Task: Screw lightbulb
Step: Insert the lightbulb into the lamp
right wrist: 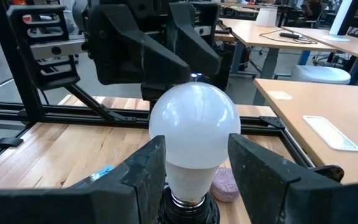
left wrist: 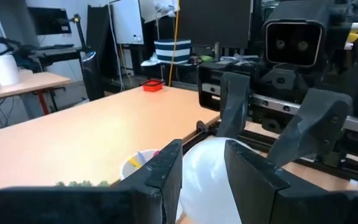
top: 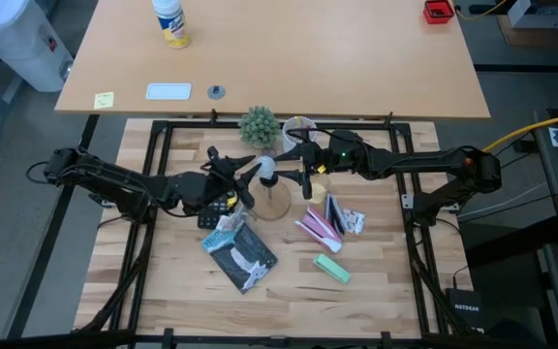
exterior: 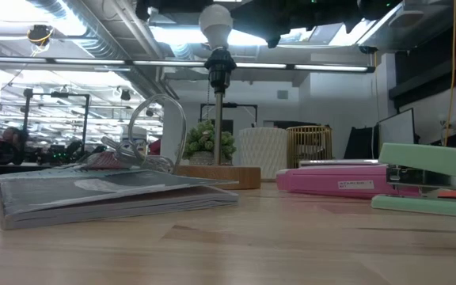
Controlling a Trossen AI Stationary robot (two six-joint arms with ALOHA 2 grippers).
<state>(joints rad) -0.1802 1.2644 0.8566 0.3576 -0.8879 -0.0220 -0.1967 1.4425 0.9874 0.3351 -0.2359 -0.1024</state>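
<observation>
**Over the table's middle, two grippers meet at a bulb in its socket**

At the centre of the wooden table (top: pixel 172 291) the lightbulb (right wrist: pixel 194 134) sits upright with its grey screw base in the black socket (exterior: pixel 219 67) of a lamp stand, whose thin stem rises from a flat wooden base (exterior: pixel 220 176). From the low camera the bulb shows high above the tabletop, globe uppermost.

Reaching from the left, the left gripper (left wrist: pixel 204 177) has its two dark fingers (left wrist: pixel 163 177) on either side of the white globe; whether they press on the glass or only stand beside it cannot be told. Opposite it, the right gripper (right wrist: pixel 194 180) comes in from the right, fingers (right wrist: pixel 145 174) at the bulb's white globe, very close to the glass; a firm clamp cannot be confirmed.

Around the stand lie a plastic-wrapped packet (top: pixel 240 250), a pink stapler (exterior: pixel 343 178) and a mint-green stapler (exterior: pixel 430 186). Behind the stand are a small green plant (top: pixel 258 124) and a white ribbed cup (exterior: pixel 264 152).
</observation>
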